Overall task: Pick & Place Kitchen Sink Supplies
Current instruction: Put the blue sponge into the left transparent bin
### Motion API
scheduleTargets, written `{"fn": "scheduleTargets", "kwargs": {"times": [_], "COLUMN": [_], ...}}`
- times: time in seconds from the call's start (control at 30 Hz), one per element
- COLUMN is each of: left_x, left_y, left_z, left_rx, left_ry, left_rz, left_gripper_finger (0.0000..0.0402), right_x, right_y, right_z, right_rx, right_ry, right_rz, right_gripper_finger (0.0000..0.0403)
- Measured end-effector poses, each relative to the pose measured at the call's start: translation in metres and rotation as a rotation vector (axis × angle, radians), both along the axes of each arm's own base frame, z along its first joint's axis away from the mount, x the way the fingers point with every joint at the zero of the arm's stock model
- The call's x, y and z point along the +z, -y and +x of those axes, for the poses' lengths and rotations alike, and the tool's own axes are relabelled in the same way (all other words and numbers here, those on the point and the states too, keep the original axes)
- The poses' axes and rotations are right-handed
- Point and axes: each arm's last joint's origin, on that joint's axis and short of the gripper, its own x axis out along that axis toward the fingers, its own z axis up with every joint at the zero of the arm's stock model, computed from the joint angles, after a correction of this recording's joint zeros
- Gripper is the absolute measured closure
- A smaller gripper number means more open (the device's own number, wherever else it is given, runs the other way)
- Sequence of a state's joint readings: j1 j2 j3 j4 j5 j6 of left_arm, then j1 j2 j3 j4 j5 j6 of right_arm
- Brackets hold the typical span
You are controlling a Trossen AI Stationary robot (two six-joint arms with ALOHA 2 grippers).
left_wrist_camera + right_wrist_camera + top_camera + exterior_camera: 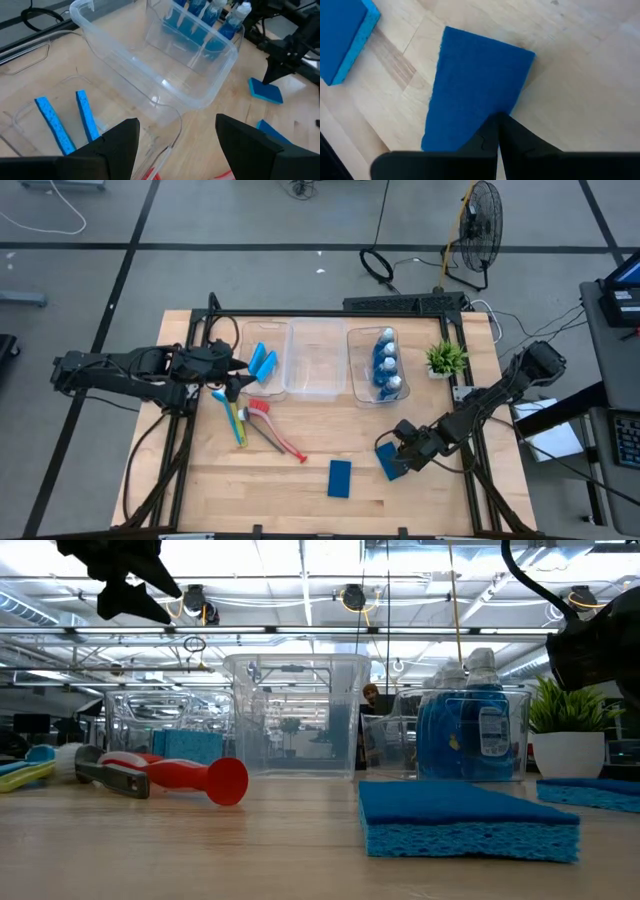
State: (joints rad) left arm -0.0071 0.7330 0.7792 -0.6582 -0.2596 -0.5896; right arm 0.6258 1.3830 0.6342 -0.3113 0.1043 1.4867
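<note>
Lifting the flat blue rectangular sponge (475,90) cleanly means spreading the fingers first, then straddling its edge — it lies on the wooden bench (300,480), near right; the right hand (400,455) rests on it fully closed, gripping nothing; the left hand (175,145) hovers partly open, empty, over the clear plastic bins (165,75), far left.

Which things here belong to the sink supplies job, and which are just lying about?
Job:
sponges on the table
sponges in the left bin
bottles
brushes

Lying about:
potted plant
fan
</note>
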Motion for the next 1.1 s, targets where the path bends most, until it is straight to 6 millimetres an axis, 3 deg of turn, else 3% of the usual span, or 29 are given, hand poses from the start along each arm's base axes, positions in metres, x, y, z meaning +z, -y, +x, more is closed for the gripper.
{"fn": "scheduleTargets", "kwargs": {"times": [0.2,0.53,0.7,0.9,1.1], "left_x": [0.001,0.001,0.001,0.001,0.001], "left_y": [0.000,0.000,0.000,0.000,0.000], "left_z": [0.001,0.001,0.001,0.001,0.001], "left_rx": [-0.003,-0.004,-0.003,-0.003,0.000], "left_ry": [0.015,0.014,0.013,0.016,0.017], "left_rz": [0.004,0.008,0.010,0.010,0.006], "left_gripper_finger": [0.0135,0.0135,0.0135,0.0135,0.0135], "right_x": [0.001,0.000,-0.002,-0.020,-0.038], "right_y": [-0.002,-0.003,-0.003,-0.001,0.001], "right_z": [0.001,-0.001,-0.002,0.003,-0.001], "right_rx": [0.041,-0.018,-0.057,-0.079,-0.124], "right_ry": [0.010,-0.039,-0.060,-0.135,-0.298], "right_rz": [0.017,0.076,0.078,0.030,0.018], "right_gripper_finger": [0.0375,0.0246,0.0203,0.0189,0.0218]}}
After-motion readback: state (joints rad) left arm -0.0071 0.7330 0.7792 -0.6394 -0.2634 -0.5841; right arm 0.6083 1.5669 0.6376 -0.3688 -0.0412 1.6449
